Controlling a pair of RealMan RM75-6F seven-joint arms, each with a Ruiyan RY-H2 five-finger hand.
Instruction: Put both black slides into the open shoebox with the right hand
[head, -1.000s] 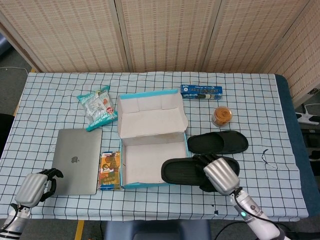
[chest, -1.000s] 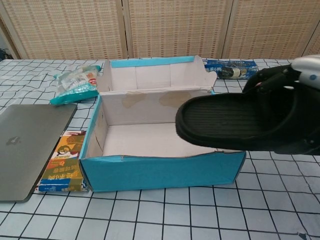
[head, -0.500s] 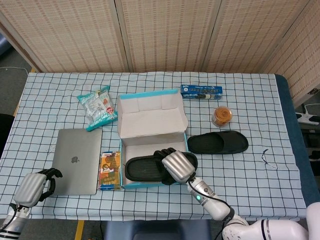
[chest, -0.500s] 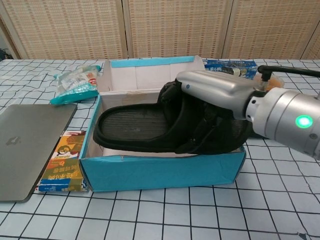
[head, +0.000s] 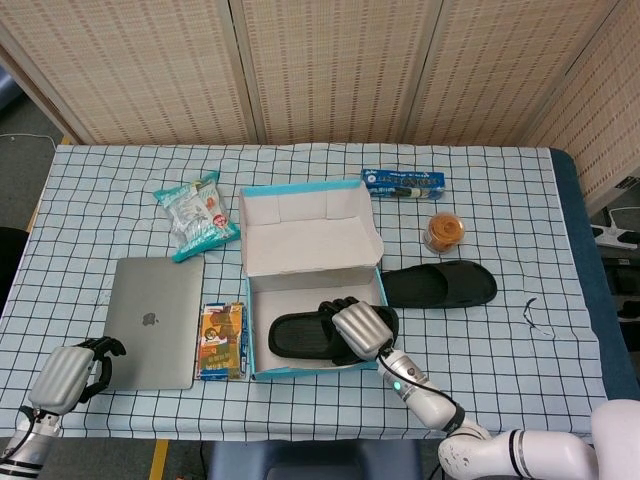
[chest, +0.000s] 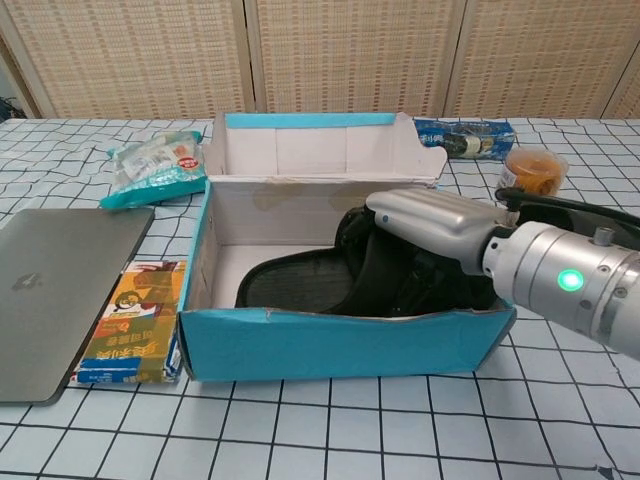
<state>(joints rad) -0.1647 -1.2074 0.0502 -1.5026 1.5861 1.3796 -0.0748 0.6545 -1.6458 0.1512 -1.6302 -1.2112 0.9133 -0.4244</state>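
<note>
One black rubber slide (head: 310, 335) is seen down inside the open blue-and-white cardboard shoebox (head: 262, 372), near its front wall, with the right hand (head: 360, 328) clasped over its strap; release is not yet shown. The second black slide (head: 440, 285) is left on the checked tablecloth, just right of the box. Half the task is judged outstanding.

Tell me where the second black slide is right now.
In the head view, the second black slide lies on the table right of the shoebox, below the orange cup.
</note>
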